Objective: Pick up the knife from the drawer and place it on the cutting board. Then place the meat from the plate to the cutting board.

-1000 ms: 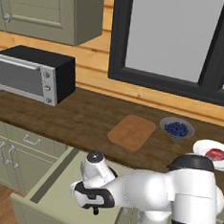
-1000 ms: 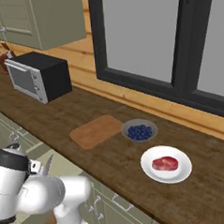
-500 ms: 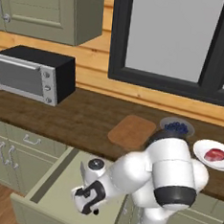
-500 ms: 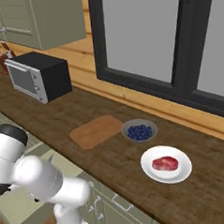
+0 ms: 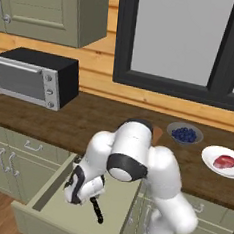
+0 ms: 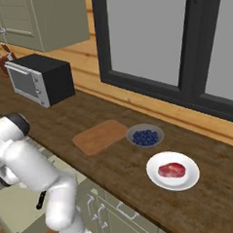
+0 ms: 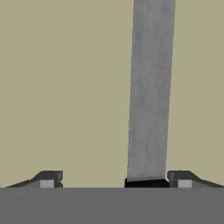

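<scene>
The arm bends down into the pulled-out drawer, its gripper low over the olive floor with the jaws spread wide, one fingertip off to the side and the other just beside the knife. The grey blade runs away from the hand, the black handle at the tips. Nothing is pinched. Up on the counter the cutting board lies bare, the meat on its plate.
</scene>
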You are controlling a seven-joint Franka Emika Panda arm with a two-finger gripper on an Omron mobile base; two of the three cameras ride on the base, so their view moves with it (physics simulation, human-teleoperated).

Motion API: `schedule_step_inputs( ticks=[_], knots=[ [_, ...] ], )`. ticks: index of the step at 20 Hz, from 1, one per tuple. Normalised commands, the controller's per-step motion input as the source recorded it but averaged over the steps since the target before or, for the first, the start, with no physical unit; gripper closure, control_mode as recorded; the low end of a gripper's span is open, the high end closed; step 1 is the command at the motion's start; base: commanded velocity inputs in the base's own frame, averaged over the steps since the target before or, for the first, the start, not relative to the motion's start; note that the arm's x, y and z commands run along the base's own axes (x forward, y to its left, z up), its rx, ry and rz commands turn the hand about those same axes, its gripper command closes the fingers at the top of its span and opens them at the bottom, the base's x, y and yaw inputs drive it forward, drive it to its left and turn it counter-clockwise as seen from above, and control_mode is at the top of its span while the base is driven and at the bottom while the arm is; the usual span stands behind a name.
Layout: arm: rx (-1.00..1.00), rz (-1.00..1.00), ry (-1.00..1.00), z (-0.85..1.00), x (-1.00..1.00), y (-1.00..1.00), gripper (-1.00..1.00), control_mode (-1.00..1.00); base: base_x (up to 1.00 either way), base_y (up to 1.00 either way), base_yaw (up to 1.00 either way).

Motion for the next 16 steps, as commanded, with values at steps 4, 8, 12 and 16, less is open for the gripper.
schedule_step_inputs(
  ticks=[4, 8, 12, 16],
  knots=[
    [-0.21, 0.00, -0.10, -1.00, 0.00, 0.69, -1.00, -1.00, 0.00, 0.00, 0.00],
    [-0.09, 0.02, -0.01, -0.90, -0.24, 0.28, 1.00, -1.00, 0.00, 0.00, 0.00],
    [0.00, 0.18, 0.03, -0.08, -1.00, 0.33, 1.00, -1.00, 0.00, 0.00, 0.00],
    [0.00, 0.21, 0.13, 0.18, -1.00, 0.29, 1.00, -1.00, 0.00, 0.00, 0.00]
  ],
)
